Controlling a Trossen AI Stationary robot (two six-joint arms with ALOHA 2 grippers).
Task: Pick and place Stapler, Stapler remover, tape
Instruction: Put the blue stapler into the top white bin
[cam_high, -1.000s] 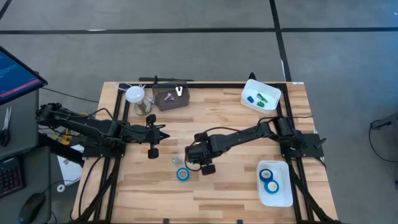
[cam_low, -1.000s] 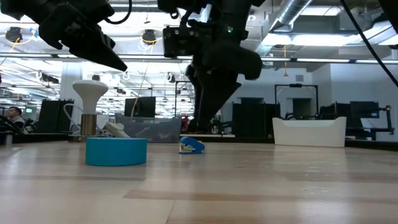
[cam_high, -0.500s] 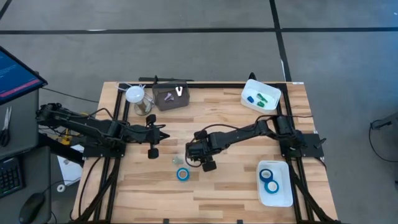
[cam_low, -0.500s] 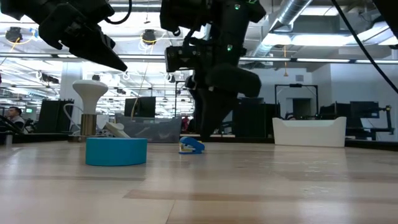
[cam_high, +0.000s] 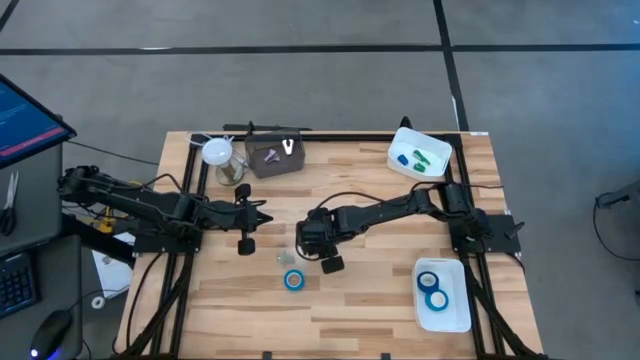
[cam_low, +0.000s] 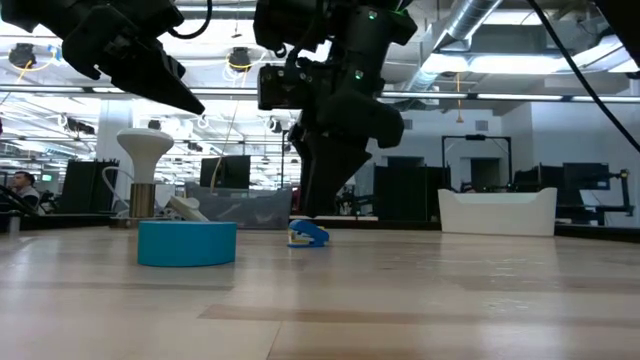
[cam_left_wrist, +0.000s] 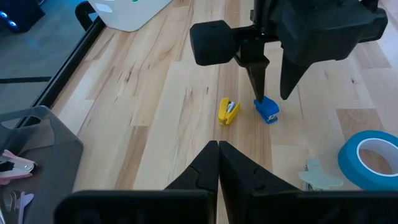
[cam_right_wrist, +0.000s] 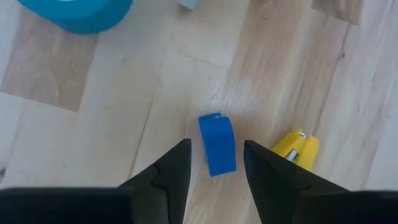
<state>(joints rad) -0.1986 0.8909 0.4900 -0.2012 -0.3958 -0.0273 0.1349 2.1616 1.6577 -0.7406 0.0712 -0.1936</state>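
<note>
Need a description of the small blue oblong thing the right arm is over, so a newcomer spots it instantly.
Start at the middle of the wooden table, where the right hand hangs open, fingers pointing down. Directly between those fingers lies the small blue stapler. A yellow stapler of similar shape lies beside it, and the blue tape roll nearby is ring-shaped, not oblong.

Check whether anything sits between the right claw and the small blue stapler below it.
Nothing visible does. The right claw is open right over the blue stapler, with bare wood on both sides of it. The yellow stapler lies just beside it, outside one finger, close enough to get nudged.
</note>
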